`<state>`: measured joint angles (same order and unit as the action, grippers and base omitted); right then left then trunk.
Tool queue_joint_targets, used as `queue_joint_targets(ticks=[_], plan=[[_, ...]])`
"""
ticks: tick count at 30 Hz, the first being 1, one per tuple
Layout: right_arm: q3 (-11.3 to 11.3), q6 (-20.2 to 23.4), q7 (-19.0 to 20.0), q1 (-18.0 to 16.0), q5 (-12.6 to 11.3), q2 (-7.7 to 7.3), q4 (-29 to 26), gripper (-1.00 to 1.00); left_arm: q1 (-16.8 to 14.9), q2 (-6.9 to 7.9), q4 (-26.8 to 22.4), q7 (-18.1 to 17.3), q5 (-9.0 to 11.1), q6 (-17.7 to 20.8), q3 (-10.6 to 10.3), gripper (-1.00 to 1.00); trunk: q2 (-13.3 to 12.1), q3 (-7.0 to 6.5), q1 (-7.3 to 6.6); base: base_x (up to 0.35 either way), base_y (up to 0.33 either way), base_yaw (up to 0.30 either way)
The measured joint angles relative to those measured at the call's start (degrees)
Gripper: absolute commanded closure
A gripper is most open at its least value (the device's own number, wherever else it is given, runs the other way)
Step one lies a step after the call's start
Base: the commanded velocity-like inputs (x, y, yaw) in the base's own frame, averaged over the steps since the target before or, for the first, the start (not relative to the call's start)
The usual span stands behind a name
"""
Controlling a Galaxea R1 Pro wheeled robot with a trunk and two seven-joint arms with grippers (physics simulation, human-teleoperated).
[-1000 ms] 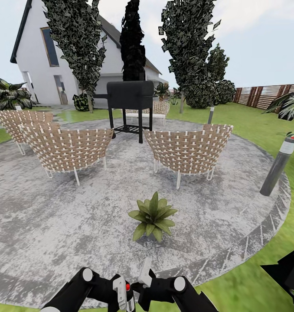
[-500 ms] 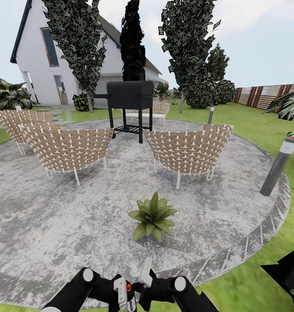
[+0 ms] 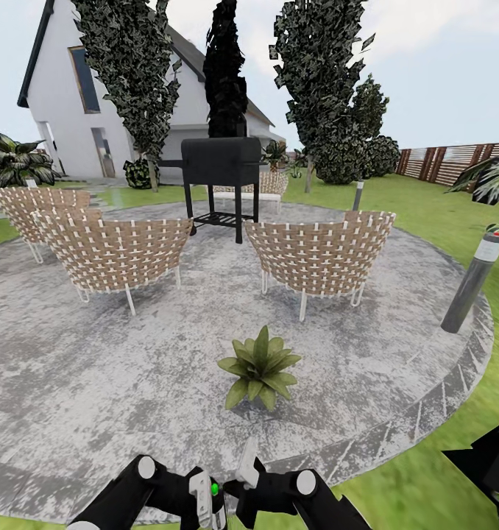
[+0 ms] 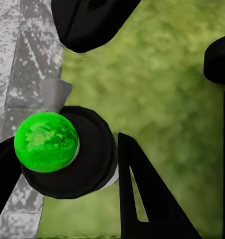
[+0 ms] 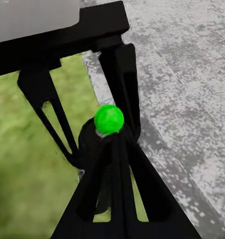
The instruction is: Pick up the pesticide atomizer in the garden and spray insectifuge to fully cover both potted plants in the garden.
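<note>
My left hand grips the atomizer (image 5: 109, 119) at the patio (image 3: 95, 383) edge; its body is hidden, my right hand's grip unclear.

Bright, even daylight under a pale sky — shadows are faint, only a soft patch beneath the potted plant (image 3: 260, 368). The lamp post (image 3: 472, 281) leans with wide-angle distortion; wrist views look coarse and blurry — no glare.

Daylight, pale sky. White house (image 3: 65, 88) stood behind wicker chairs (image 3: 113, 250), black grill (image 3: 221, 173), tall trees (image 3: 319, 73); slat fence (image 3: 455, 162) at right.
</note>
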<state>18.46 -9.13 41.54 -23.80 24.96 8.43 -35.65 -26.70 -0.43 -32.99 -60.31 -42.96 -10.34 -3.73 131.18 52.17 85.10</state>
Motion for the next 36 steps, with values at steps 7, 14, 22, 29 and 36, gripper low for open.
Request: queue_joint_targets(ticks=[7,14,22,29,36], plan=[[0.1,0.0,0.0,0.0,0.0,0.00,0.0,1.00,0.6,7.67,0.5,0.3,-0.3,0.2,0.5,1.00,0.0,0.00,0.00,0.000,0.000,0.000],[0.0,0.0,0.0,0.0,0.0,-0.13,0.0,-1.00,1.0,15.44,0.3,0.6,0.1,0.3,0.7,1.00,0.0,0.00,0.00,0.000,0.000,0.000],[-1.8,-0.1,-5.7,0.0,-0.2,-4.36,0.2,-1.00,0.9,17.60,0.8,5.7,0.8,1.0,6.2,1.00,0.0,0.00,0.00,0.000,0.000,0.000],[-14.9,-0.4,-43.9,0.0,-1.3,-5.70,11.7,-1.00,-0.5,15.96,0.2,7.2,0.6,15.2,19.1,1.00,0.0,0.00,0.00,0.000,0.000,0.000],[-19.2,-0.1,-50.9,0.0,-9.6,-4.87,17.3,-1.00,-5.9,8.24,-0.1,7.3,0.4,36.7,19.1,1.00,0.0,0.00,0.00,0.000,0.000,0.000]])
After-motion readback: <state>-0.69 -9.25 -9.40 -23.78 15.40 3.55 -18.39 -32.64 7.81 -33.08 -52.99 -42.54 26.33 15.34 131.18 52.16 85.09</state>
